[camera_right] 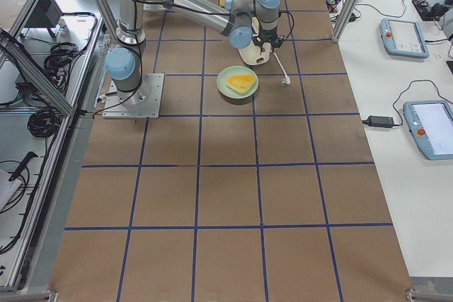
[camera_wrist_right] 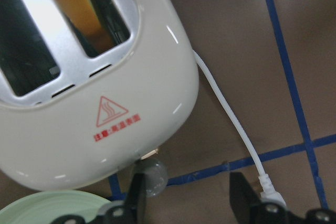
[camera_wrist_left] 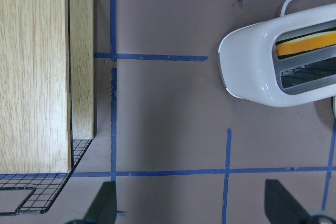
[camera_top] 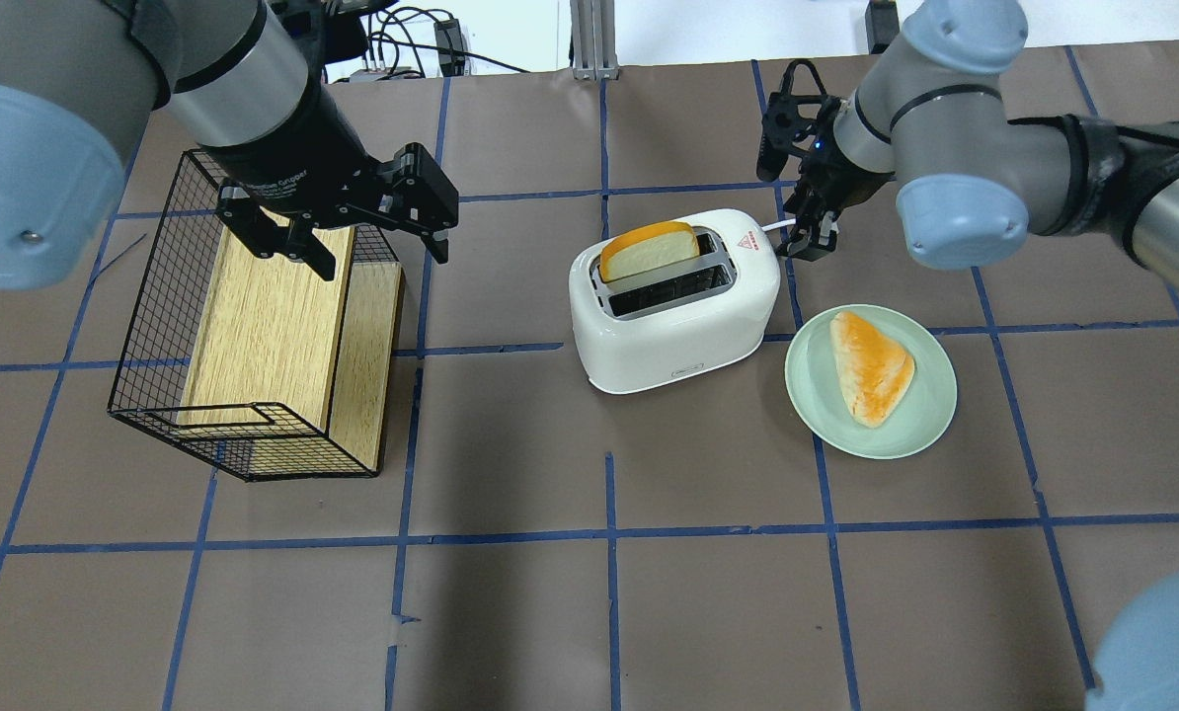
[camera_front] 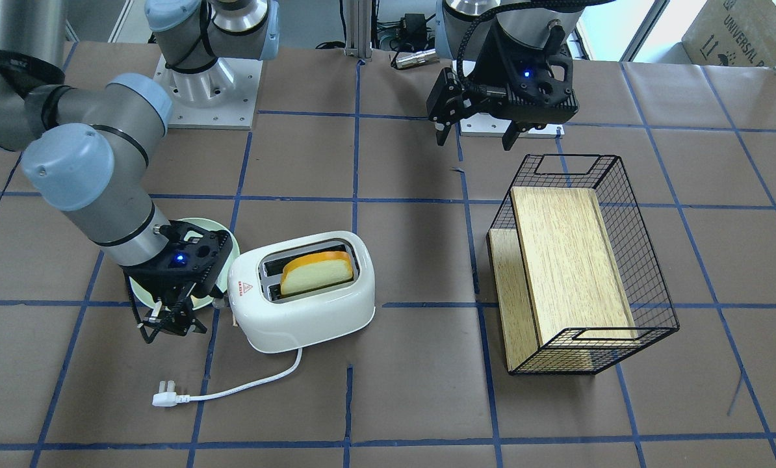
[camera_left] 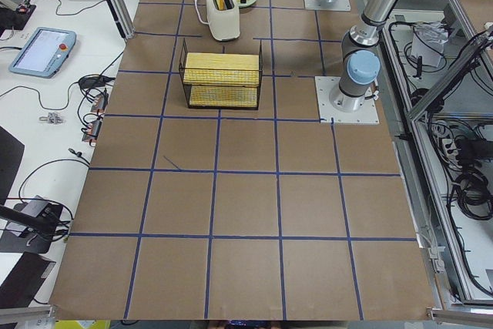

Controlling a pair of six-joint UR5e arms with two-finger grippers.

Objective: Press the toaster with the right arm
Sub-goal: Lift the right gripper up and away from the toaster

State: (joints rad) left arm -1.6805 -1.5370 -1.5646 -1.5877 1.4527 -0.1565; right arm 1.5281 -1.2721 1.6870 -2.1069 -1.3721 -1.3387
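Note:
The white two-slot toaster [camera_front: 310,312] stands mid-table with a slice of bread [camera_front: 316,272] in one slot. It also shows in the overhead view [camera_top: 673,321] and the right wrist view [camera_wrist_right: 105,124]. My right gripper [camera_front: 170,322] hangs at the toaster's end that bears the red triangle mark [camera_wrist_right: 111,111]. In the right wrist view the gripper [camera_wrist_right: 189,198] is open and empty. Its fingers stand either side of the silver knob [camera_wrist_right: 153,172], just off the toaster. My left gripper [camera_top: 372,242] is open and empty above the bare table between the wire basket and the toaster.
A green plate [camera_top: 920,420] with a slice of bread [camera_top: 871,367] lies right beside the toaster and right gripper. The white cord [camera_front: 245,387] and plug [camera_front: 165,396] trail on the table. A black wire basket [camera_front: 648,273] with wooden boards lies on the robot's left side.

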